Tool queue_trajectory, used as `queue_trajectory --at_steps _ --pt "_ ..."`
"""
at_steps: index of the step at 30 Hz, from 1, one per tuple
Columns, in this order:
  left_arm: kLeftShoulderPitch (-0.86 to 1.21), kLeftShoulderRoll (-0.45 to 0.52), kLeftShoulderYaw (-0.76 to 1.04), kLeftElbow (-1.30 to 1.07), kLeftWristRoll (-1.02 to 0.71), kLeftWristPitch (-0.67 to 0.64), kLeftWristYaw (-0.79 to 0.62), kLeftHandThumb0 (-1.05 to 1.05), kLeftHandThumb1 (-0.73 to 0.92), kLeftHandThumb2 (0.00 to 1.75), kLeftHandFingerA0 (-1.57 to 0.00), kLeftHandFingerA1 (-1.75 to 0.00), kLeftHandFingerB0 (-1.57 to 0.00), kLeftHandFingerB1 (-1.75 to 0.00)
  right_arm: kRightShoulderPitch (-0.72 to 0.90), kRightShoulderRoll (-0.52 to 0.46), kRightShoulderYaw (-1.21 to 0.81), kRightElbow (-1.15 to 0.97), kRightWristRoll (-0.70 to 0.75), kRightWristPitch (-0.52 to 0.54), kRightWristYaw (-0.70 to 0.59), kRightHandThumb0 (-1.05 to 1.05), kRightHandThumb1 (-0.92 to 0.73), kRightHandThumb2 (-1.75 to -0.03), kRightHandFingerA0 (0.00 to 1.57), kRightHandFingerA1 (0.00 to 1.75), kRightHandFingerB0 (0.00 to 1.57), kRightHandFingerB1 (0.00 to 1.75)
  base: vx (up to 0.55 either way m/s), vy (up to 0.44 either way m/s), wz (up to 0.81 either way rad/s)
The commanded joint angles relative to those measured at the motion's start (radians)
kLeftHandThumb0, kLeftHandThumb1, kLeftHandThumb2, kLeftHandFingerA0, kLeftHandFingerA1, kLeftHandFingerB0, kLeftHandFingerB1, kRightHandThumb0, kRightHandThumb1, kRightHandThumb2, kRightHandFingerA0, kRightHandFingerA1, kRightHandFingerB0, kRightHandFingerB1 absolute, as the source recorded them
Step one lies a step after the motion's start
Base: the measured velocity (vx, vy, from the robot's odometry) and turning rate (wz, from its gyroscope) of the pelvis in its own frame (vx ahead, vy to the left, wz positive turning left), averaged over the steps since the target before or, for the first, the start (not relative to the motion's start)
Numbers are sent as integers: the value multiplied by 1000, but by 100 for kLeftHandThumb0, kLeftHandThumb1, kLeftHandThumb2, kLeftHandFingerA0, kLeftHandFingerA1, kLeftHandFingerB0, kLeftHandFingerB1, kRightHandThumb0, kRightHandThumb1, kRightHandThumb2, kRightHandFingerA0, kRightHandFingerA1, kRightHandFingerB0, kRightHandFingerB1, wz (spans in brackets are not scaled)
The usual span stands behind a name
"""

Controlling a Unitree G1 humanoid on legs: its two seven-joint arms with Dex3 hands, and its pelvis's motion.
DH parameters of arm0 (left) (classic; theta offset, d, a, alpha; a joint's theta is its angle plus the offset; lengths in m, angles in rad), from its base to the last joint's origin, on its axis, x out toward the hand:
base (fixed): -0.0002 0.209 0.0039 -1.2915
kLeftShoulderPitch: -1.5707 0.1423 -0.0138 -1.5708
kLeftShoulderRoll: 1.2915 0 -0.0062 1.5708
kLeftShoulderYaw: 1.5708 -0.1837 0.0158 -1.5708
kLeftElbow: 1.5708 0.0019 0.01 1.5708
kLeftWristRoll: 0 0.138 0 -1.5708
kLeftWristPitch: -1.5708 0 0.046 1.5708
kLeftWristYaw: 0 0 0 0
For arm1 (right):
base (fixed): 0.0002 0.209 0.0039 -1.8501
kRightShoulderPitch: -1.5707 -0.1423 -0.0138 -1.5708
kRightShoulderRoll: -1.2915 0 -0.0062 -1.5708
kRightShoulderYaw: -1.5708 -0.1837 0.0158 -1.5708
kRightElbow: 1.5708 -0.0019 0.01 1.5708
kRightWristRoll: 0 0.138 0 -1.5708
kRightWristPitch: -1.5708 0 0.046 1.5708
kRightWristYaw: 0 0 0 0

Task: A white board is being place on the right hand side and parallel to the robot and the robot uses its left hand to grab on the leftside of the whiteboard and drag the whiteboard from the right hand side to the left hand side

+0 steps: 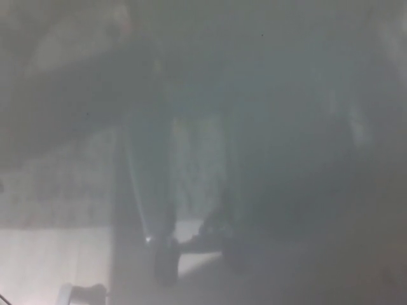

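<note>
Your head view is filled edge to edge by the whiteboard, a glossy grey-white surface close in front of the camera. All you can read on it are blurred reflections: a dark upright shape left of centre, a small bright glint beside its lower end, and a paler patch in the bottom-left corner. None of these is sharp enough to name. You cannot see an edge of the board, so its left side cannot be placed. Neither hand shows in the picture, so you cannot tell whether the fingers are spread, pressed together or pinching anything, nor how the board lies relative to the left hand.
</note>
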Motion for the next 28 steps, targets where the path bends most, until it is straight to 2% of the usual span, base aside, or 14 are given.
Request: queue_trajectory --at_steps 1,2,3,4,5,6,7,8,9,12,13,15,20,28 --pt "17 4 -28 12 52 -8 73 -34 57 65 -30 -38 -27 -35 23 -1 0 -3 -2 -14 -12 -44 -64 -60 91 64 64 44 0 0 0" --pt "17 8 -34 40 53 -3 55 -38 58 66 -24 -37 -21 -34 32 -4 3 -4 -5 -15 -12 -52 -53 -90 88 74 56 59 0 0 0" --pt "15 10 -36 47 52 1 49 -40 57 66 -23 -36 -19 -34 33 -4 3 -5 -4 -15 -12 -50 -52 -90 88 75 54 58 0 0 0" --pt "14 11 -37 53 49 3 44 -40 56 66 -23 -36 -19 -34 35 -4 3 -7 -4 -14 -11 -48 -60 -61 89 62 60 43 0 0 0" --pt "12 10 -37 58 47 5 43 -20 49 98 -11 -51 -10 -50 38 -2 -1 -12 2 -8 -11 -48 -50 -90 88 75 54 59 0 0 0" --pt "9 10 -39 64 48 4 46 -20 49 98 -11 -51 -10 -50 39 1 -5 -15 9 0 -11 -48 -50 -90 88 75 54 59 0 0 0" --pt "11 3 -34 68 43 -14 46 -40 58 66 -26 -35 -25 -34 41 -3 -2 -16 4 -2 -14 -42 -64 -59 88 60 61 43 0 0 0" --pt "12 0 -32 70 40 -23 46 -40 58 66 -26 -35 -25 -34 42 -4 0 -17 0 -3 -15 -42 -64 -59 88 60 61 43 0 0 0" --pt "22 -36 4 40 -1 -86 51 -22 59 58 -31 -32 -33 -32 38 -6 1 -15 -2 2 -19 -43 -64 -60 87 60 60 42 0 0 0" --pt "29 -92 55 -10 -51 -127 23 -19 58 57 -30 -32 -39 -33 38 -10 10 -11 -15 -8 -29 -45 -64 -58 88 58 59 41 0 0 0" --pt "37 -120 66 -40 -67 -141 -11 -21 56 57 -42 -35 -39 -33 39 -9 8 -12 -9 -9 -21 -45 -63 -58 88 59 60 41 0 0 0" --pt "53 -157 87 -93 -100 -119 -63 -30 53 63 -40 -39 -40 -38 42 -8 5 -10 -2 -16 -7 -46 -63 -58 88 59 59 42 0 0 0" --pt "126 -241 91 -261 -129 -67 -115 -20 55 56 -39 -35 -46 -35 39 -4 1 -12 2 -5 -10 -47 -61 -61 89 62 57 43 0 0 0" --pt "133 -242 37 -297 -110 -4 -189 -18 58 57 -35 -33 -40 -33 23 -8 17 -13 -16 -9 -39 -47 -61 -61 90 61 60 43 0 0 0"
